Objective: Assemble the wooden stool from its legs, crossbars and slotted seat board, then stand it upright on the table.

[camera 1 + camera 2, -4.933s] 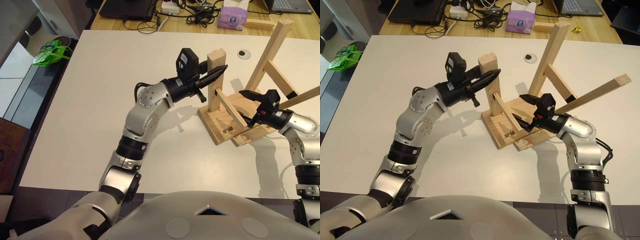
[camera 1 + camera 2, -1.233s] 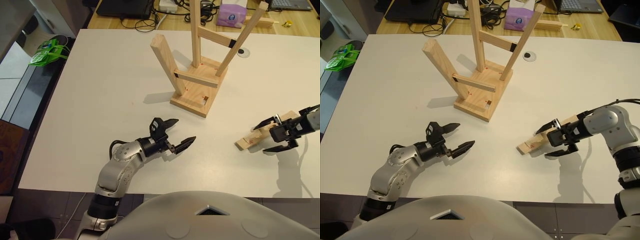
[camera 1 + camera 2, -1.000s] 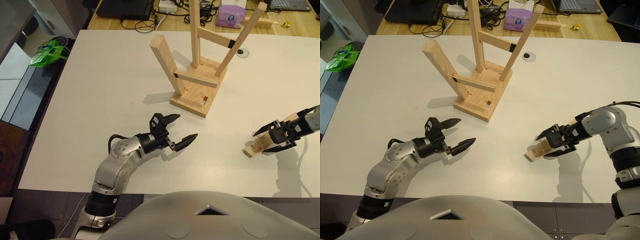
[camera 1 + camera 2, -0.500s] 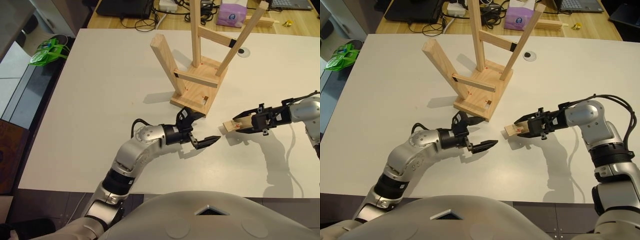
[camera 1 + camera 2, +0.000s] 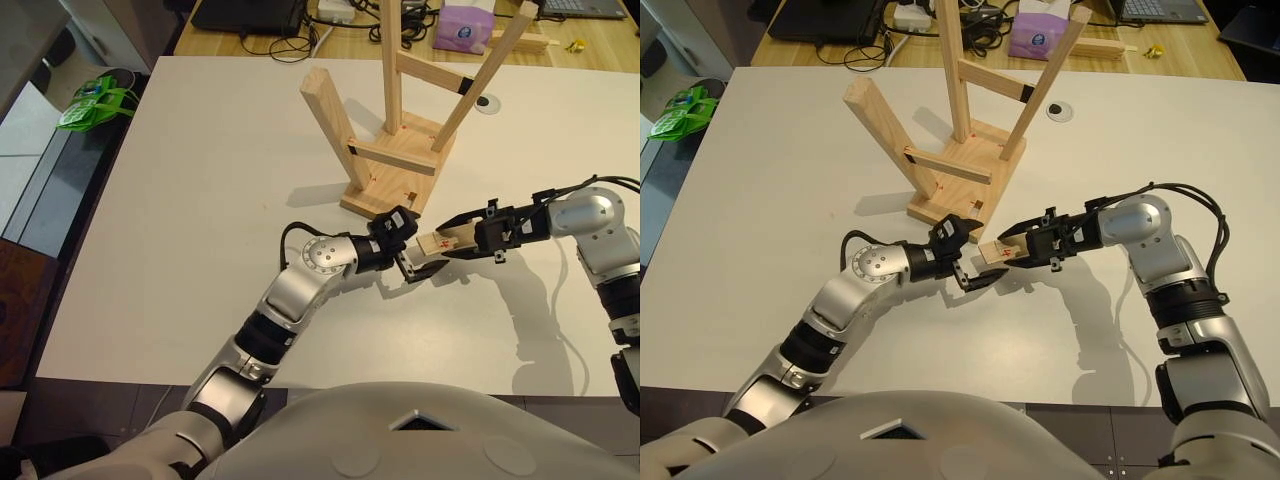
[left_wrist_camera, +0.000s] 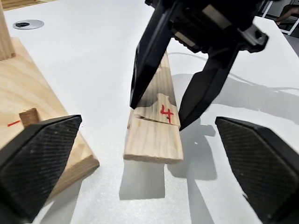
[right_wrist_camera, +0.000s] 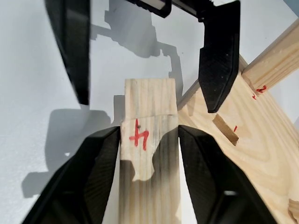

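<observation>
Near the front corner of the upturned, half-built pale wooden stool (image 5: 395, 120), the two arms have met. The right gripper (image 5: 450, 238) is clamped on a short pale wooden bar marked with a red 4 (image 6: 152, 133). It holds the bar roughly level and, judging by the shadow beneath, just clear of the white table (image 5: 180, 220).

A second ago that bar was low over the near right of the table, and the left gripper (image 5: 412, 248) hung open at the near left. Both have since swung in to the middle. The left gripper stands wide, its black ribbed pads (image 6: 39, 154) on either side of the bar's free end without touching it.

The stool has not moved. Its square slotted seat board (image 5: 385, 190) lies flat towards the far side, and three square legs (image 5: 331, 118) point up, two joined by a crossbar and the third with a crossbar whose far end is free.

This looks like a hand-over, or a two-handed steer of the numbered bar towards an open slot at the seat's near corner. The left gripper should close firmly before the right lets go, or the bar may drop.
</observation>
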`<act>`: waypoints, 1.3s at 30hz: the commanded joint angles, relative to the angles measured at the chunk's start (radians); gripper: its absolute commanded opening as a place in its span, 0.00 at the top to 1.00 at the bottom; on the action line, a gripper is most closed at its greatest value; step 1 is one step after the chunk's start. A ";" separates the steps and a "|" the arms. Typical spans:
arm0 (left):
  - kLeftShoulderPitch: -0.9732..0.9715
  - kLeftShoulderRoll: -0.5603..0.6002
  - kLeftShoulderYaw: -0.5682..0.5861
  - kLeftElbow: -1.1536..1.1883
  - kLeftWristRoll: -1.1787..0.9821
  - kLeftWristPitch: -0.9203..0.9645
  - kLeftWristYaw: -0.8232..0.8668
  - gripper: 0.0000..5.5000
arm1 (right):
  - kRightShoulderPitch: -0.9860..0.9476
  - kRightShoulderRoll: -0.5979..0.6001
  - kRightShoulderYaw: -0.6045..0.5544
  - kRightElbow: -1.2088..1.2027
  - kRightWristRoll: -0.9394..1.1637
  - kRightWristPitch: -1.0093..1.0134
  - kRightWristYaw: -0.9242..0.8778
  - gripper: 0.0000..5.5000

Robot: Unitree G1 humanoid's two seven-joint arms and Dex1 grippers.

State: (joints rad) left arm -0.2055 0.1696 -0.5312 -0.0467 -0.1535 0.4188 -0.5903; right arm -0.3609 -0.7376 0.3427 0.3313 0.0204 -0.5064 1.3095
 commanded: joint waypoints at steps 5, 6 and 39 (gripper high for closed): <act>0.016 -0.026 -0.027 0.021 0.023 -0.050 -0.037 0.28 | -0.008 0.014 -0.003 -0.017 0.004 0.016 -0.003 0.63; 0.018 -0.019 -0.029 0.015 0.021 -0.050 -0.048 0.29 | -0.008 0.015 -0.003 -0.015 0.002 0.016 -0.005 0.63; 0.007 0.092 -0.052 0.009 0.321 -0.528 -0.026 0.80 | -0.015 -0.016 -0.069 0.046 0.158 0.241 0.183 0.63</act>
State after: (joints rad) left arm -0.2153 0.2552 -0.5711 -0.0301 0.1739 -0.1288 -0.5923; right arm -0.3824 -0.7579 0.2848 0.3814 0.1869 -0.2494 1.4929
